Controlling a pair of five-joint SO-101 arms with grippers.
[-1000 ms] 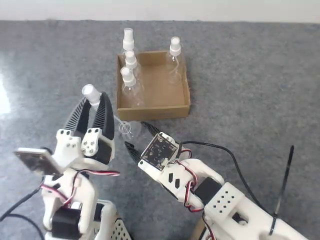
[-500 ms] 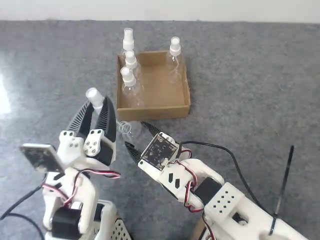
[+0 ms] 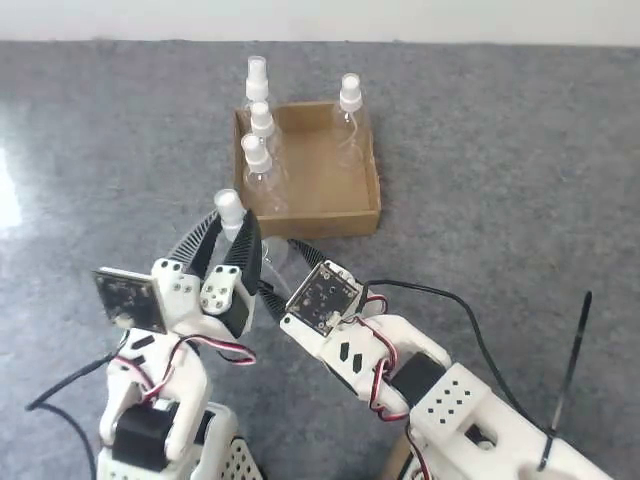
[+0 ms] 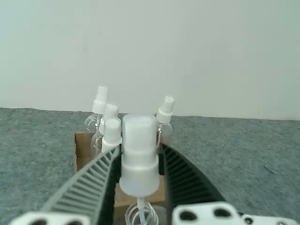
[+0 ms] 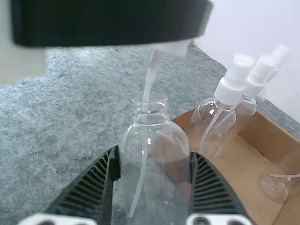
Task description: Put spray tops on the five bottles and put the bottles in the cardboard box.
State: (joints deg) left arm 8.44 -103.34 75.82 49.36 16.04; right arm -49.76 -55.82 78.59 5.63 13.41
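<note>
Dipping spray top (image 4: 138, 154) tube into bottle (image 5: 150, 140) neck, just before box (image 3: 310, 222). Pinching top with left gripper (image 3: 230, 228) jaws; clamping bottle with right gripper (image 5: 152, 161) jaws. Housing capped bottles (image 3: 258, 165) inside box, seemingly four.

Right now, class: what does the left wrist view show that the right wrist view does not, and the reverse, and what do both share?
Left wrist view: the spray top clamped by its white head between the left jaws. Right wrist view: the open bottle held by its body between the right jaws, the dip tube running down inside. Both: the cardboard box and capped bottles in it.
</note>
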